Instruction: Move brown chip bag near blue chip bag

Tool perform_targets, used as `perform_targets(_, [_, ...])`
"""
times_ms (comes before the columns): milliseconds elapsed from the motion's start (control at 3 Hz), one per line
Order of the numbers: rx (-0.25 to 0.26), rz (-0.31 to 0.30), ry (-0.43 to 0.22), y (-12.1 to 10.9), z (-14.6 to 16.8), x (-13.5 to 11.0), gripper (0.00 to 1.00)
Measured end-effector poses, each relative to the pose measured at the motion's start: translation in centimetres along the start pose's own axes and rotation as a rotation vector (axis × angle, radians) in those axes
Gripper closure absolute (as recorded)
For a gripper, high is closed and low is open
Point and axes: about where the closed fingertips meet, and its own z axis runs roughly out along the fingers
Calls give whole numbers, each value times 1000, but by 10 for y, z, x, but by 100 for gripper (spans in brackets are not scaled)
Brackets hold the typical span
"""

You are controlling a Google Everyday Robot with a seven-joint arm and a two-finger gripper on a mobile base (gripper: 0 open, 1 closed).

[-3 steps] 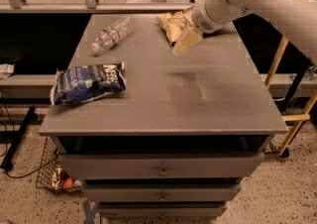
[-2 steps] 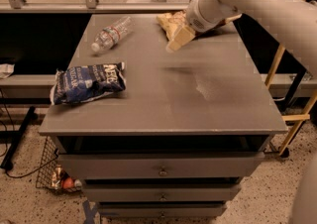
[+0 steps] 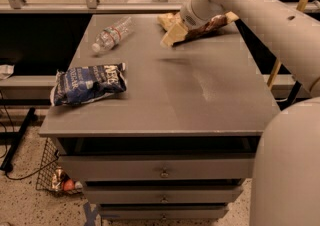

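The gripper has slid a little leftward across the upper middle of the frame since a second ago, and its tan jaws now poke down and left, nearer the frame's centre line than before. The arm (image 3: 260,15) has swung with it, so it now runs from the top centre down to the right edge. The blue bag (image 3: 89,84) and the bottle (image 3: 112,34) have not shifted at all.

The gripper (image 3: 192,22) sits at the upper middle of the frame, over the far part of the table (image 3: 200,95). Its jaws are open, not clamped on the brown bag. The jaws themselves poke out down and left of the wrist.

So the bag is not yet lifted and the carry is not yet under way. The blue bag lies at the left middle of the frame near the table's front-left edge, well apart from the brown one. The bottle rests at the upper left, between the two along the far side, so a straight sweep leftward could clip it. A path toward the lower left, over bare tabletop, looks the safer way.
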Motion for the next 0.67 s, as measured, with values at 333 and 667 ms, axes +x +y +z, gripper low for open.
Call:
perform_targets(333, [13, 31, 23, -9, 16, 7, 0])
perform_targets(667, [51, 77, 76, -25, 32, 24, 0])
